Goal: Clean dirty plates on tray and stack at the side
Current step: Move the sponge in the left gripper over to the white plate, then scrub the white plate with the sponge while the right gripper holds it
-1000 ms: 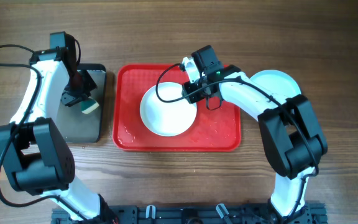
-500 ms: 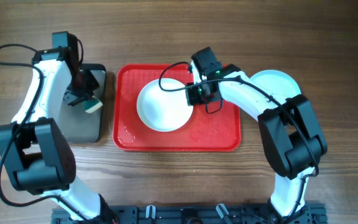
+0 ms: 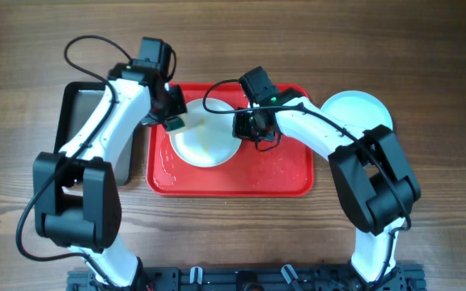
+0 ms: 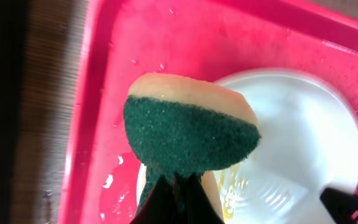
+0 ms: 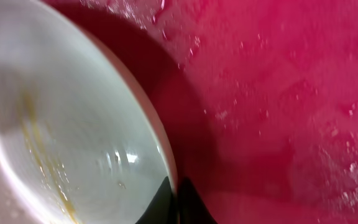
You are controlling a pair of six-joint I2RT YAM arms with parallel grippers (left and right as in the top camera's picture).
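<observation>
A white plate [image 3: 205, 139] with yellow smears sits tilted over the red tray [image 3: 281, 174]. My right gripper [image 3: 245, 127] is shut on the plate's right rim; the rim shows between the fingers in the right wrist view [image 5: 174, 199]. My left gripper [image 3: 171, 120] is shut on a green-and-yellow sponge [image 4: 188, 137], held over the plate's left edge [image 4: 303, 143]. A pale aqua-blue plate [image 3: 361, 111] lies on the table right of the tray, partly under my right arm. I cannot tell whether another plate lies beneath it.
A dark metal tray [image 3: 83, 113] lies left of the red tray, partly under my left arm. Water drops wet the red tray's floor [image 5: 303, 112]. Bare wooden table [image 3: 427, 210] lies around.
My left gripper has carried the sponge from the dark metal tray rightward to the white plate's left edge. My right gripper has shifted the plate a little left and up on the tray.
</observation>
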